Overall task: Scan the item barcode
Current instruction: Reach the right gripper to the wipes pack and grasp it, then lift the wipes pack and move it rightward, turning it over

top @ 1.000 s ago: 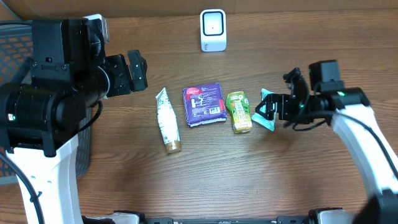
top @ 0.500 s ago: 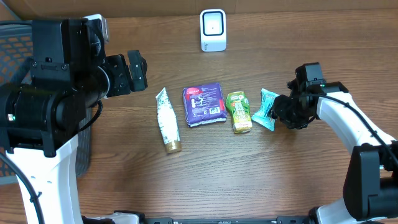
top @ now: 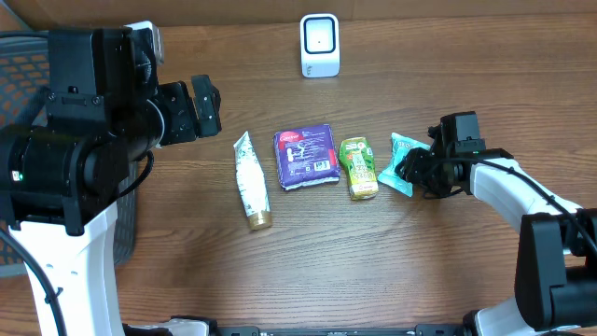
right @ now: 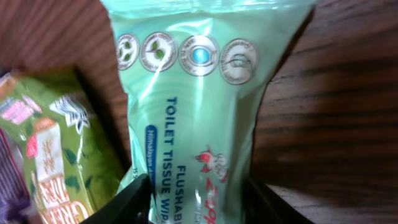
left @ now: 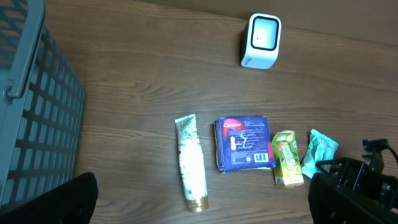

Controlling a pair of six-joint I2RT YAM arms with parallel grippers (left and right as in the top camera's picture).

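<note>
Right claw (right: 196, 202) at bottom edge of the wrist view, partly spread, one finger (right: 132, 200) along each long side of the teal tissue pack (right: 193, 124). True pinch or mere contact: cannot tell. Pack flat on the wood bench (top: 373, 261), printed face up, lettering readable as flushable toilet tissue wipes. No barcode visible on this face.

In the overhead view, pack at right of centre, at the right-hand end of a row of four items. Just left of it, nearly touching, a green carton (top: 358, 168). Next left, a purple packet (top: 307, 156). Then a white tube (top: 251, 179), gold cap toward the bottom of frame.

Left claw (top: 203, 107) at upper left of the overhead view, jaws spread wide, nothing between them, well apart from the row. Grey basket (left: 37, 124) along the left edge of the left wrist view.

White scanner (top: 319, 45) upright at top centre, well apart from the pack.
</note>
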